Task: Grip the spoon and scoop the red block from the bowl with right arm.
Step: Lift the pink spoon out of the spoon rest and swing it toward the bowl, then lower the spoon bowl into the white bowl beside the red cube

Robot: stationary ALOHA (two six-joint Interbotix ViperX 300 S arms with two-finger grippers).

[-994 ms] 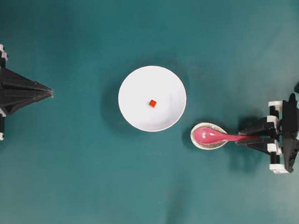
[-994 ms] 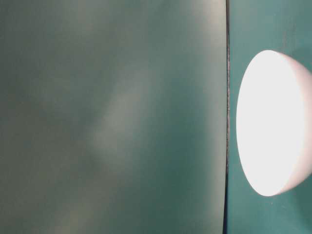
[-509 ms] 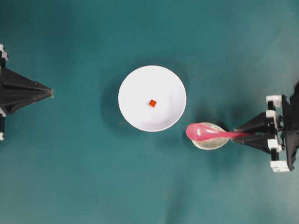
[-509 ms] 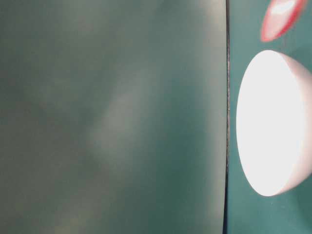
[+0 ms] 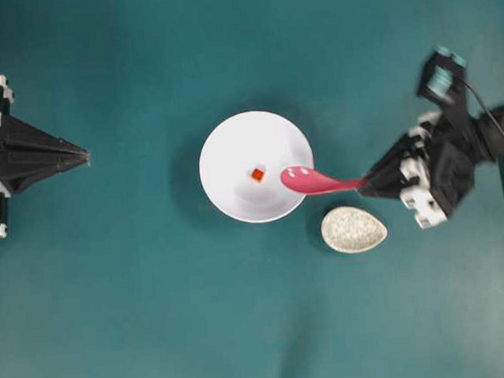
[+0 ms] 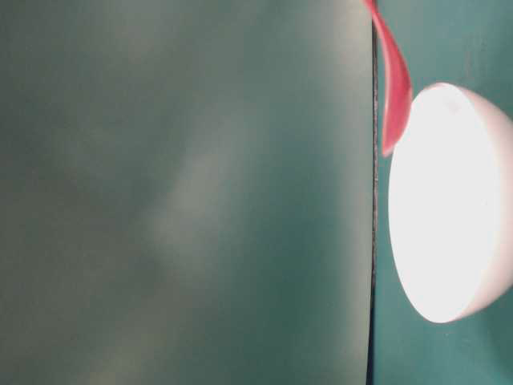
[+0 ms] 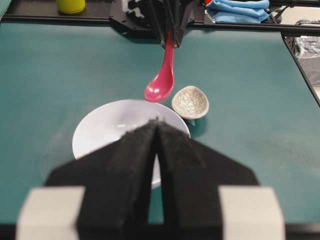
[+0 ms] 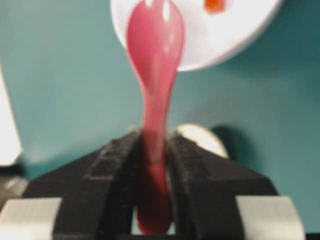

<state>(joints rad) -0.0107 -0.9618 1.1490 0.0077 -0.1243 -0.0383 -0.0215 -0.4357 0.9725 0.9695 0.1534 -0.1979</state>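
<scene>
- The red block [image 5: 257, 173] sits just left of centre in the overhead frame, on the floor of the bowl [image 5: 224, 156], untouched. In the right wrist view it shows at the top edge, right of the spoon's scoop.
- The spoon [image 5: 316, 180] has changed most. A second ago its scoop lay in the speckled dish [image 5: 353, 229] at lower right of centre; half a second ago it was lifted just over that dish; now the scoop hangs over the bowl's right rim, close to the block but apart from it.
- The table-level view agrees: the spoon, absent a second ago, now shows as a pink streak beside the bowl's upper edge.
- The right gripper [image 5: 366, 182] is clamped on the handle's end, pads pressed to both sides in the right wrist view. The arm has swung up and left, its wrist now angled.
- The dish lies bare, just below and right of the bowl.
- The left gripper [image 5: 85, 155] rests at the left edge, fingers pressed together on nothing, unmoved.
- Judged from this, gripping is done and carrying nearly done; dipping the scoop under the block remains.
</scene>
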